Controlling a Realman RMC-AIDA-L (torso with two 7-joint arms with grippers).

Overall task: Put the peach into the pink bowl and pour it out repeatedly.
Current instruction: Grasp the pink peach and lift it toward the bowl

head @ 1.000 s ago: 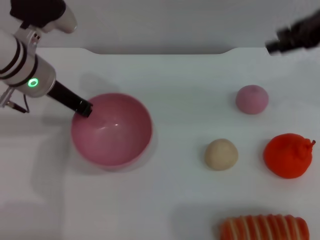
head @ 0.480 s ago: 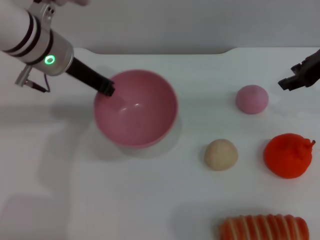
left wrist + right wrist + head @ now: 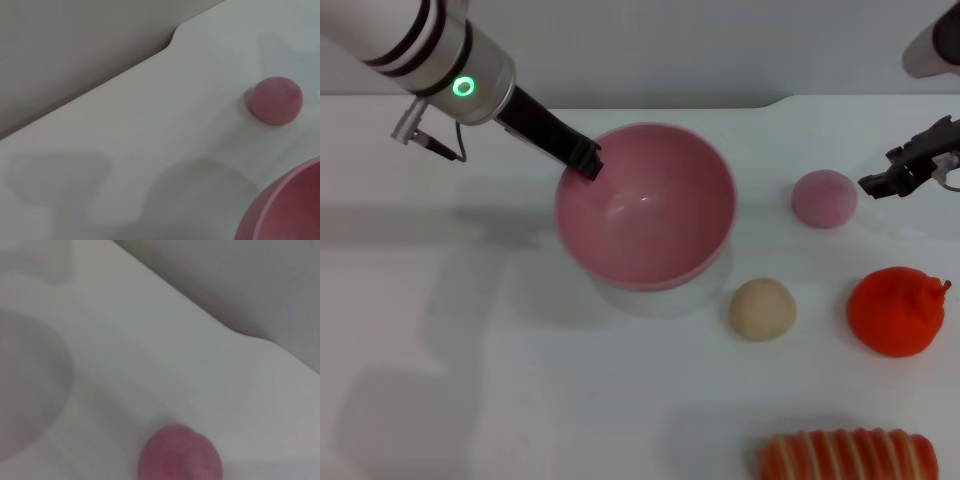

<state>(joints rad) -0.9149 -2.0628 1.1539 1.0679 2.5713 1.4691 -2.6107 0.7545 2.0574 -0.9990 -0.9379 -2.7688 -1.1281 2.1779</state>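
The pink bowl [image 3: 645,205] hangs above the white table, its shadow lying beneath it. My left gripper [image 3: 588,160] is shut on the bowl's far left rim. Nothing lies inside the bowl. The peach [image 3: 824,198] rests on the table to the right of the bowl, apart from it. My right gripper [image 3: 885,182] hovers just to the right of the peach, close to it. In the left wrist view the peach [image 3: 276,100] sits beyond the bowl's rim [image 3: 285,210]. The right wrist view has the peach [image 3: 180,455] close below the camera.
A beige ball [image 3: 762,308] lies in front of the peach, near the bowl's right side. An orange-red lumpy fruit [image 3: 897,310] sits at the right. A striped orange and white item [image 3: 848,456] lies at the front edge. The table [image 3: 470,350] ends at a notched back edge.
My left gripper has carried the bowl up and to the right, toward the peach. My right gripper has come down from the far right to beside the peach.
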